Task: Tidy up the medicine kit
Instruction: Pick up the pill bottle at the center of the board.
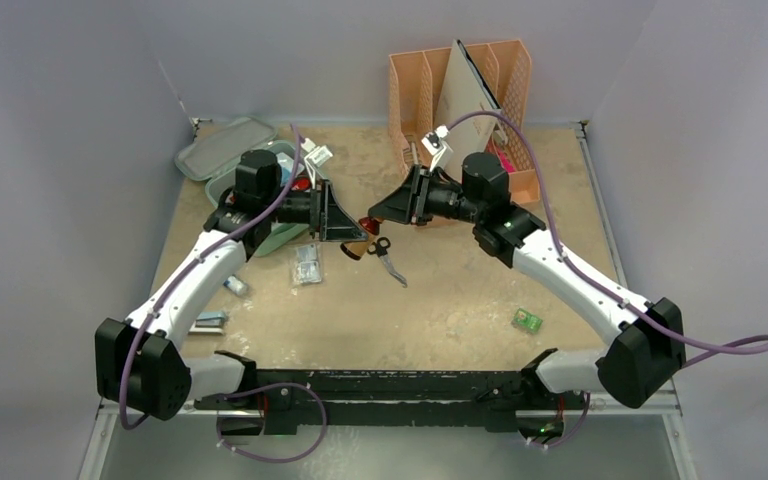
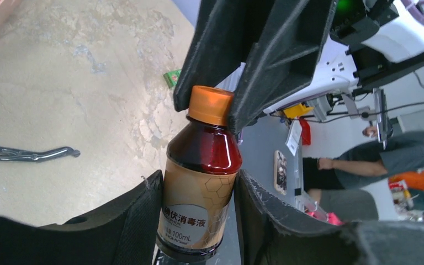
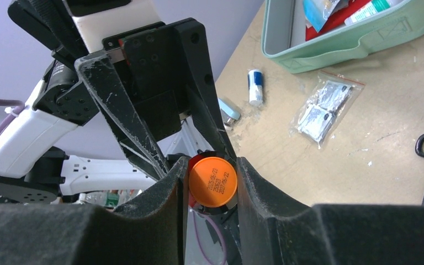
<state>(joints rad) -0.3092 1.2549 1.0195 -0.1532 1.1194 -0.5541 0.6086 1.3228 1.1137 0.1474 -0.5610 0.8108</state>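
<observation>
Starting with the medicine kit [image 3: 353, 47], you have a stiff, light plastic case lying open behind the left pincer [image 2: 199, 176], on the side away from the right pincer [image 3: 212, 165], likely steady enough to load one-handed. Between the two pincers sits the brown bottle [image 2: 201, 149], probably liquid-heavy, smooth and breakable, so take it round the labelled body; the left jaws flank that body closely, though you cannot tell whether they press it. Its orange cap [image 3: 212, 181] is clamped in the right pincer, a small hold that could twist.
</observation>
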